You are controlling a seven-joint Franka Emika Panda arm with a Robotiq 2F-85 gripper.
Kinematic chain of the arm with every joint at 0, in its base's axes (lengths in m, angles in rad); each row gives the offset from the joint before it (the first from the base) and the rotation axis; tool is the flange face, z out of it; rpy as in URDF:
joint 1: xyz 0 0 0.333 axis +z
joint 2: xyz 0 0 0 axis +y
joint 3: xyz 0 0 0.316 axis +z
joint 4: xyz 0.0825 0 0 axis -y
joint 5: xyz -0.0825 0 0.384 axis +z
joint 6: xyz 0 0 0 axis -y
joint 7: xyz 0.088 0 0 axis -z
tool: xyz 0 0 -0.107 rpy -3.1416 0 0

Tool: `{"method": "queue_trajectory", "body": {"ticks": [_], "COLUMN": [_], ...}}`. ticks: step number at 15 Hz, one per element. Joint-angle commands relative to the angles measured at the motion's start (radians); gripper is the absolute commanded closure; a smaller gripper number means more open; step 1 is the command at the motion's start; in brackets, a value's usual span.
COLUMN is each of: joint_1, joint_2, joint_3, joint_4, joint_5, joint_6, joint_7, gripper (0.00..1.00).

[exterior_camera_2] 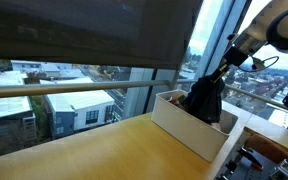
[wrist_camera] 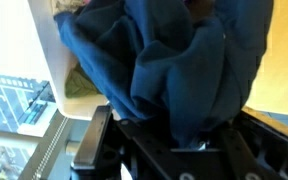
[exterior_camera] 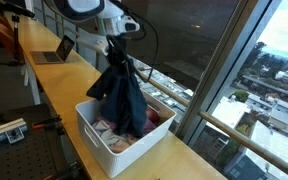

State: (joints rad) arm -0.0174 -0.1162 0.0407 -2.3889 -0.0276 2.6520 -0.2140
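A dark blue cloth hangs in folds from my gripper, which is shut on its top. The cloth's lower part drapes into a white bin on the wooden counter. Other clothes, pink and light-coloured, lie in the bin. In an exterior view the same cloth hangs over the bin under the gripper. The wrist view is filled by the blue cloth, bunched between the jaws at my gripper. The fingertips are hidden by the fabric.
The wooden counter runs along a tall window with a dark blind partly lowered. A laptop stands farther along the counter. The bin's white wall shows at the wrist view's left.
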Motion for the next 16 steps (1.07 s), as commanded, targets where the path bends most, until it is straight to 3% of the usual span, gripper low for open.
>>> {"method": "queue_trajectory", "body": {"ticks": [1,6,10,13,16], "joint_1": [0.09,0.257,0.348,0.37,0.358], "joint_2": [-0.15,-0.212,-0.164,-0.119,-0.084], "joint_3": [0.022,0.138,0.286,0.341,0.344], "joint_4": [0.03,0.095,0.173,0.204,0.205], "joint_5": [0.035,0.023,-0.018,-0.033,-0.057], "joint_6": [-0.103,-0.2,-0.241,-0.247,-0.242], "joint_7": [-0.031,0.021,0.137,0.175,0.177], "gripper": [1.0,1.0,1.0,1.0,1.0]}}
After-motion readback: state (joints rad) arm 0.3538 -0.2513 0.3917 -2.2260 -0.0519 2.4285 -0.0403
